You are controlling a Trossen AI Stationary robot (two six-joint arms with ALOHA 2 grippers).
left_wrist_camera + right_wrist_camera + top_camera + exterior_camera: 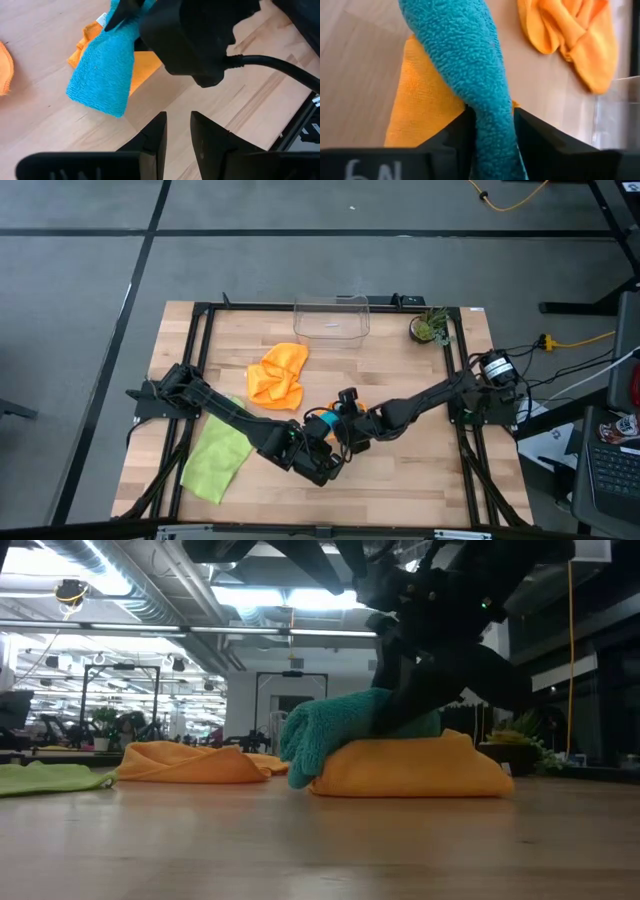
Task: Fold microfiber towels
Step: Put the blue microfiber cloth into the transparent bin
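Note:
A teal towel [322, 420] lies bunched on a folded orange towel [410, 765] at the table's middle, and its free end [305, 745] droops over the orange towel's edge. My right gripper [492, 115] reaches in from the right and is shut on the teal towel. Just nearer the front edge, my left gripper [177, 135] hovers open with a narrow gap and nothing between its fingers. A second orange towel [278, 375] lies crumpled farther back. A lime green towel [218, 460] lies spread at the left. My right gripper has a bunched, rolled-up part of the teal towel [490, 100] between its two fingers, which stand against both sides of it. The fingers slant down from the table's right side and lie across the roll. The towel rests on the folded orange towel beneath it.
A clear plastic bin [332, 318] stands at the far edge, and a small potted plant [432, 328] sits at the far right. Bare wood lies along the front edge and at the right. A black frame [200, 340] runs around the table.

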